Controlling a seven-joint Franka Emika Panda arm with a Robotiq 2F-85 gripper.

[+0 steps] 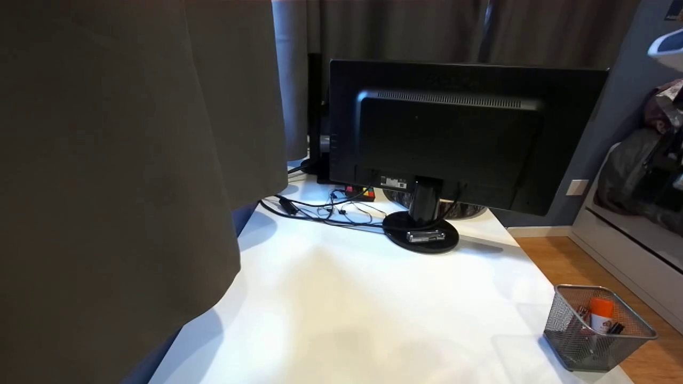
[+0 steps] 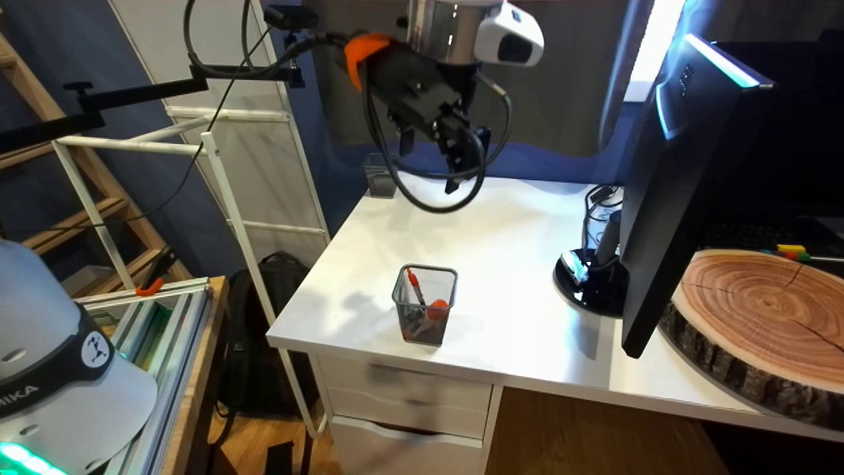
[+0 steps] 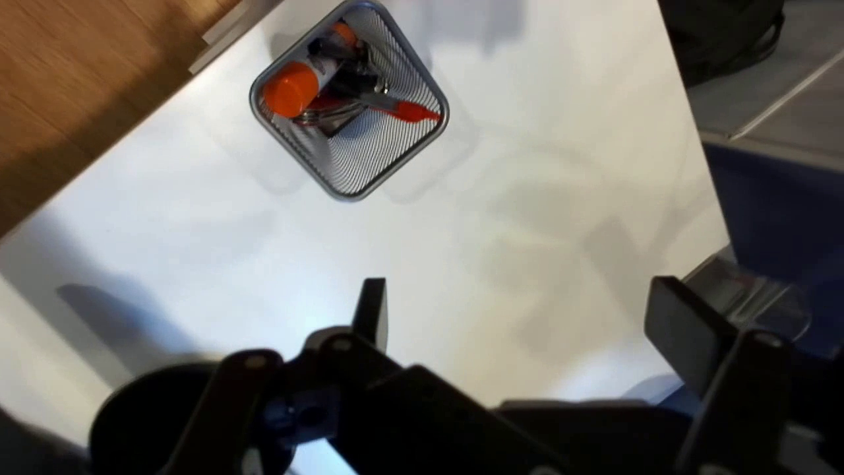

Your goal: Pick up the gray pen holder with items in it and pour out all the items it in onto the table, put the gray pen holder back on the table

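The gray pen holder (image 1: 589, 352) stands upright near an edge of the white table (image 1: 363, 298). It also shows in an exterior view (image 2: 422, 330) and at the top of the wrist view (image 3: 389, 145). Inside lie a white stick with an orange cap (image 3: 290, 89), a red-tipped pen (image 3: 415, 111) and several dark small items. My gripper (image 2: 430, 163) hangs above the table, beyond and higher than the holder. In the wrist view my gripper (image 3: 519, 284) has its fingers wide apart with nothing between them. The holder is apart from the fingers.
A black monitor (image 1: 453, 138) stands on a round base (image 1: 392, 221) with cables beside it. A wood slab (image 2: 765, 303) lies beyond the monitor. A second dark container (image 2: 380, 177) stands at the table's far corner. A gray curtain (image 1: 117, 160) hangs in front of an exterior view.
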